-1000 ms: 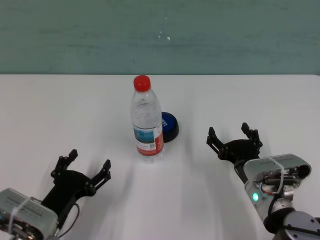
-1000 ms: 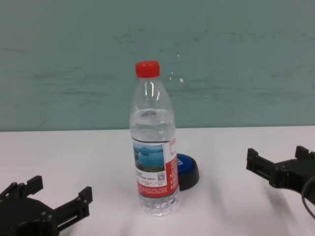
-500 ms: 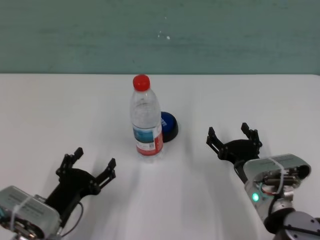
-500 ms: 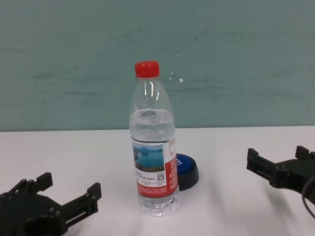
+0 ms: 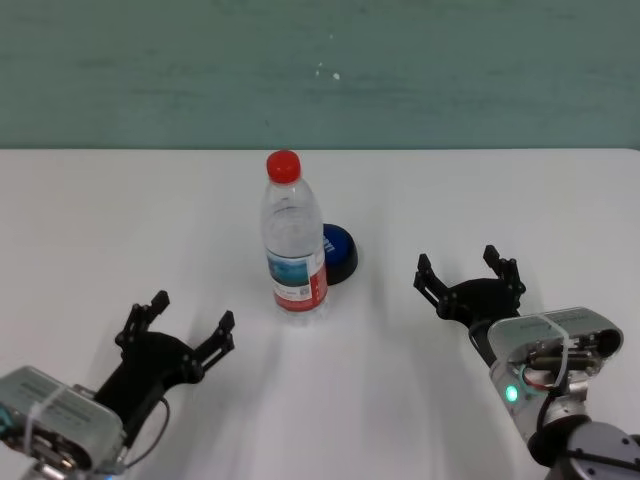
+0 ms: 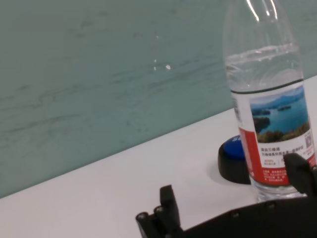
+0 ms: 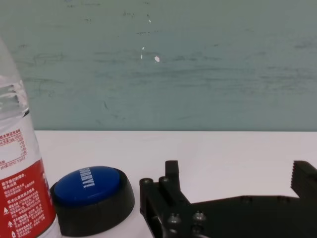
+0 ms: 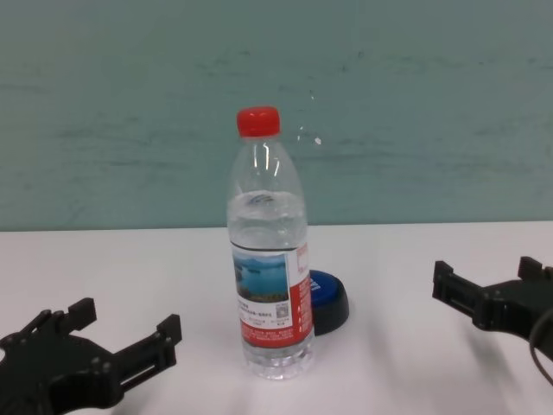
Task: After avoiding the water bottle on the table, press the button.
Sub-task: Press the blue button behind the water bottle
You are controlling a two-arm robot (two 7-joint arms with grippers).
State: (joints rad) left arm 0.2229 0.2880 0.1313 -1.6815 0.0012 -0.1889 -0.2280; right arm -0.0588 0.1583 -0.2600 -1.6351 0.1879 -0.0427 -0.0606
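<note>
- Near the middle of the bench (image 5: 100,220), I have the water bottle (image 5: 293,240) standing upright, red cap on top, with the button (image 5: 338,253) touching or just behind its base, on the far-right side of it as I look out.
- My left gripper (image 5: 176,336) sits toward the near-left corner, fingers spread apart and holding nothing; from there the bottle stands squarely between it and the button.
- My right gripper (image 5: 468,283) hovers toward the near-right edge, also spread and empty, with bare bench between it and the button.
- I judge the right arm the better choice: its line to the blue dome runs clear of the bottle, provided I come in from the right and stay low.
</note>
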